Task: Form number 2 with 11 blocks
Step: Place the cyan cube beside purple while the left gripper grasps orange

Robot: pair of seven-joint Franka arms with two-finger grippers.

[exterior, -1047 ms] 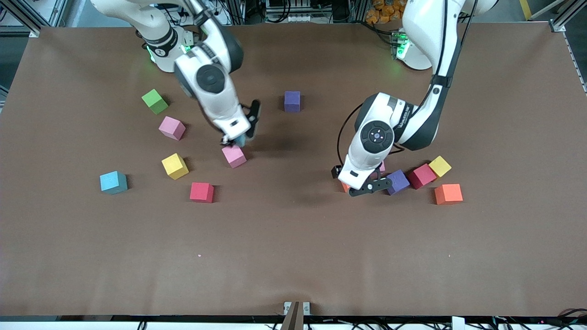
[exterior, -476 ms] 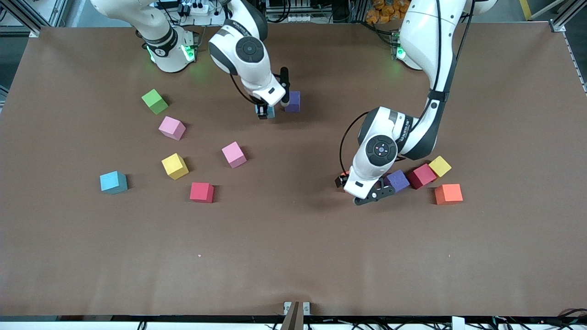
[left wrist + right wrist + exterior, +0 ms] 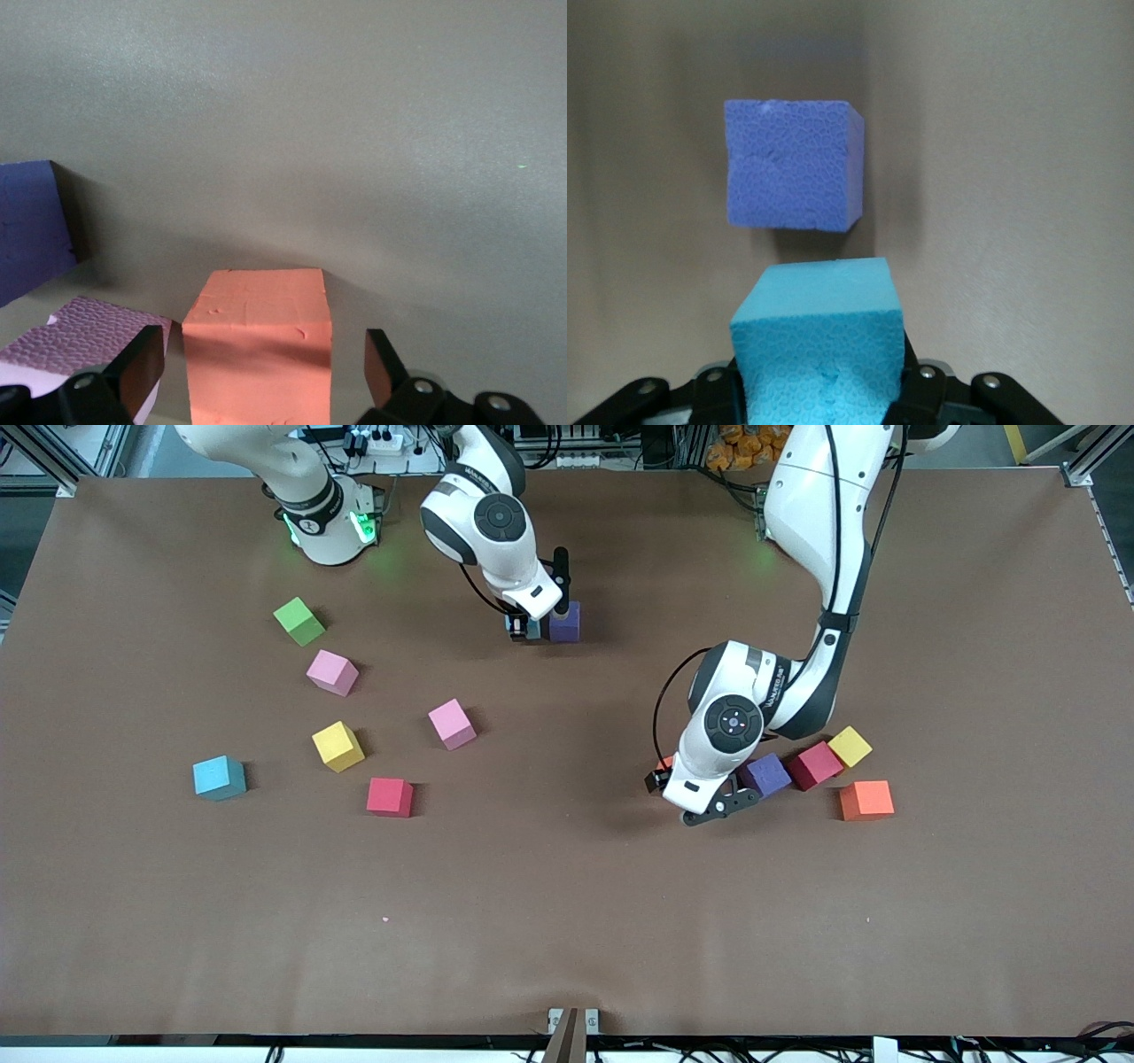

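The right gripper is clenching a light blue block and hanging just above the tabletop near the edge where the robots stand, right beside a purple block. The right wrist view is showing the two cubes close together with a narrow gap between them. The step in hand looks like laying the first cubes of the number 2, which is not yet showing any shape. The next move is probably calling for the blue block to go down flush against the purple one, squared to it, before the fingers let go.

The left gripper is standing wide open, low over an orange block that lies between its fingers without being gripped, beside a second purple block, a red block, a yellow block and another orange block toward the left arm's end. Closing there should pick up the orange one.

Toward the right arm's end, loose cubes are waiting: two pink, yellow, red, light blue, and a green block.
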